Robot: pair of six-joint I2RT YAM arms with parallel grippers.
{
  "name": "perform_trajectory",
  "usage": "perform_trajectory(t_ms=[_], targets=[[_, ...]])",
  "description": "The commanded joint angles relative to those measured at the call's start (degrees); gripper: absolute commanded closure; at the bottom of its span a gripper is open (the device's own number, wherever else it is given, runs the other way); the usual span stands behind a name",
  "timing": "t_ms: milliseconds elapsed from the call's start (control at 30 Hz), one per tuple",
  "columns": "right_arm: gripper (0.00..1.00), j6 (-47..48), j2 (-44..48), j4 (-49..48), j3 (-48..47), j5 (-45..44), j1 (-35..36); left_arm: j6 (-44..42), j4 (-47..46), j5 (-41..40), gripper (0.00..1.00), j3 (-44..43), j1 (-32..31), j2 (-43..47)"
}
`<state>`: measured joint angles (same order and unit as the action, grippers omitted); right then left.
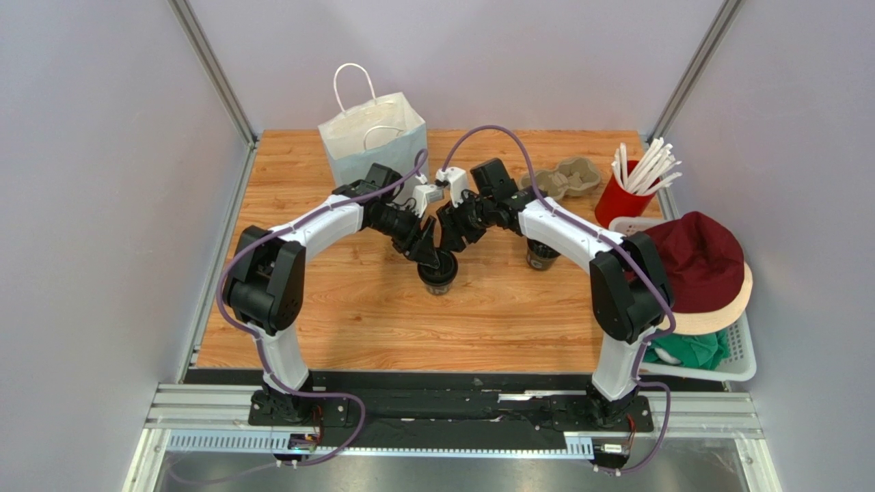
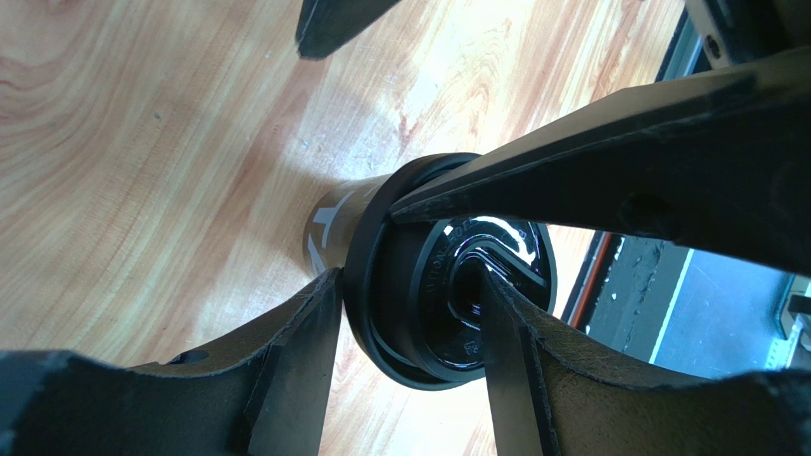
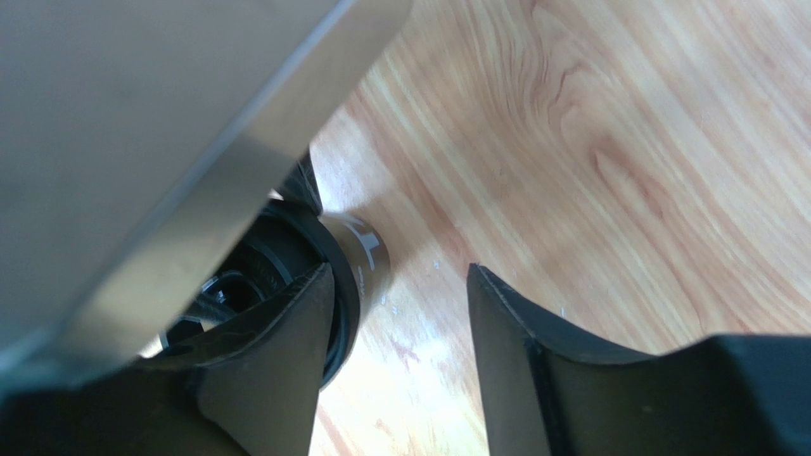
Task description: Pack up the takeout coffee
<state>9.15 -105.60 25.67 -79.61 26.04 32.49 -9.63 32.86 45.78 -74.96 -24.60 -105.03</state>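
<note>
The takeout coffee (image 1: 438, 275) is a small black cup with a glossy black lid (image 2: 428, 285), standing on the wooden table mid-centre. Both arms meet over it. My left gripper (image 2: 407, 280) is open at its top, one finger against the outside of the lid's rim and the other lying over the lid. My right gripper (image 3: 400, 271) stands open. Its left finger rests at the lid's rim beside the cup wall (image 3: 366, 252), and its right finger hangs over bare wood. One right finger (image 2: 571, 161) crosses the left wrist view and touches the rim.
A second black cup (image 1: 541, 254) stands half hidden under the right arm. The white paper bag (image 1: 372, 138) is at the back, with the brown pulp cup carrier (image 1: 565, 179) to its right. A red cup of straws (image 1: 621, 197) and a basket (image 1: 742, 359) holding a maroon hat stand at the right edge.
</note>
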Motion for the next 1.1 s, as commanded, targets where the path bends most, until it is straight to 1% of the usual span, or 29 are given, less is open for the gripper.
perform_trajectory(t_ms=[0, 67, 200, 400, 667, 800, 1067], targets=[[0.39, 3.25, 0.56, 11.94, -1.67, 0.58, 1.0, -6.02, 4.23, -14.49, 0.39, 3.94, 0.17, -3.25], [0.36, 2.72, 1.36, 13.52, -4.83, 2.42, 0.03, -6.02, 4.23, -14.58, 0.39, 3.94, 0.17, -3.16], [0.3, 1.23, 3.12, 14.93, -7.83, 5.42, -2.16, -5.67, 3.88, -14.4, 0.39, 4.12, 0.17, -2.81], [0.25, 0.26, 6.11, 15.64, -7.22, 10.78, -4.89, -5.23, 4.05, -13.27, 0.37, 2.98, 0.25, -2.37], [0.24, 1.05, 6.38, 17.05, -4.32, 16.76, -4.98, -5.31, 8.18, -10.36, 0.31, -3.61, 0.17, -2.19], [0.24, 0.96, 5.41, 16.78, -3.44, 16.76, -4.98, -5.23, 9.24, -9.66, 0.3, -6.16, 0.25, -2.11], [0.24, -0.09, 4.88, 15.02, -2.39, 15.89, -4.28, -4.96, 9.94, -8.08, 0.28, -7.04, 0.17, -1.32]])
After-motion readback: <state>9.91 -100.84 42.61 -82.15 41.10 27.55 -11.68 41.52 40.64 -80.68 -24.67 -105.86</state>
